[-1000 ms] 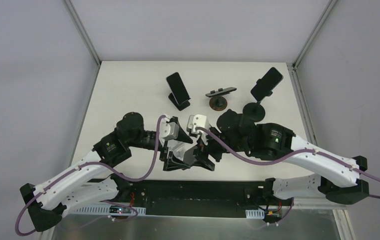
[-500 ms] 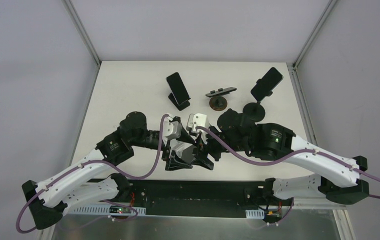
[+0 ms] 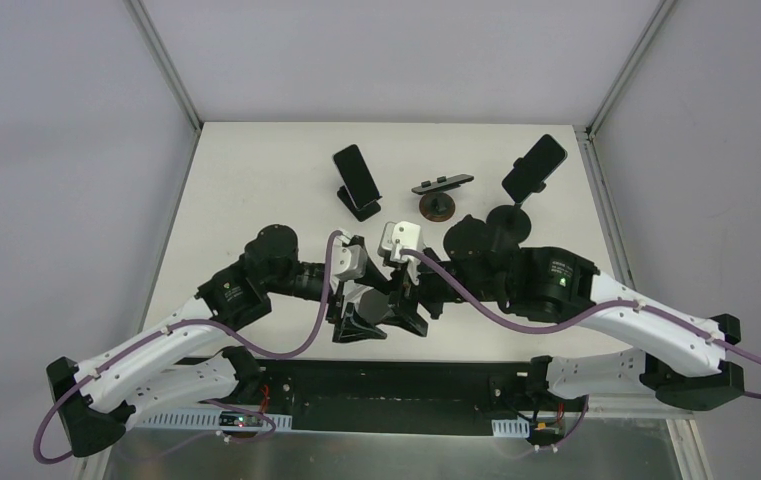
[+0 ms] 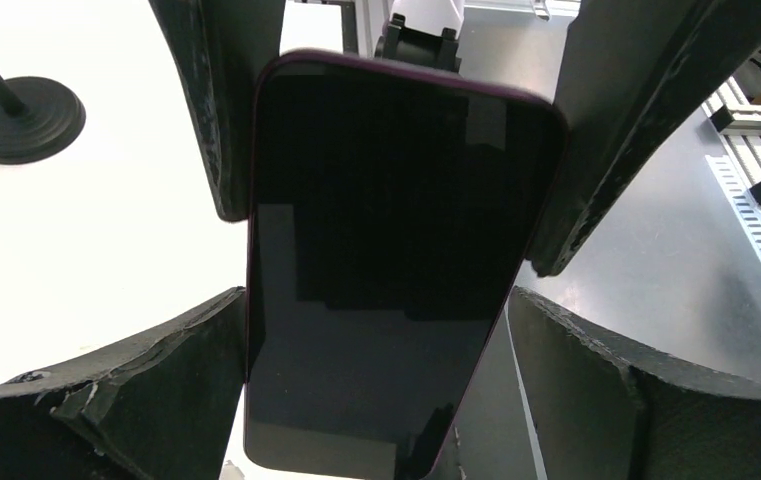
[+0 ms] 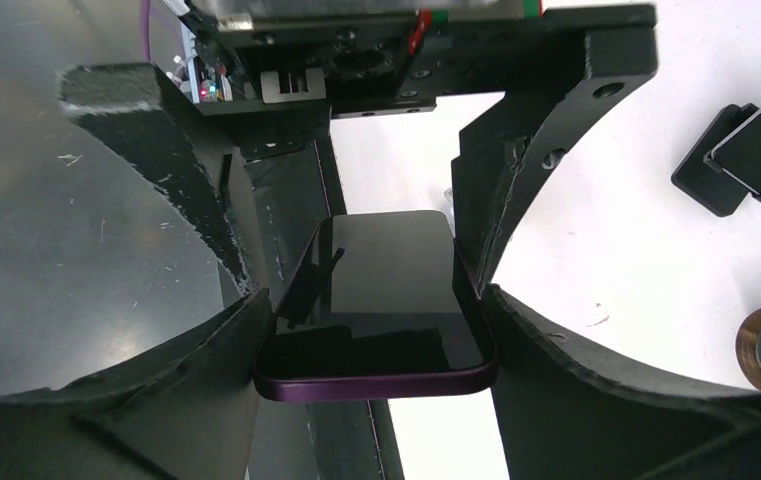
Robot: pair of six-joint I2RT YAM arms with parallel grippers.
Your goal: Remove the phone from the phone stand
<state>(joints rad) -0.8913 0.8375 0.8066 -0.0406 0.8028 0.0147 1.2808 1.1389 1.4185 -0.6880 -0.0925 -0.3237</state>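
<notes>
1. Right wrist view: right gripper (image 5: pixel 374 300) is pinching the purple-edged phone (image 5: pixel 381 270) by its long sides.
2. Left gripper (image 4: pixel 376 300) is spread wide around that same phone.
3. Phone's at 6 o'clock on the table (image 3: pixel 256 180), well apart from the middle phone stand (image 3: pixel 441 195) at 12.

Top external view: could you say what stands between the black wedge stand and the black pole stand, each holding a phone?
A brown-based stand with a phone in its black clamp, apart from the wedge stand and the pole stand, seen in the top view.
</notes>
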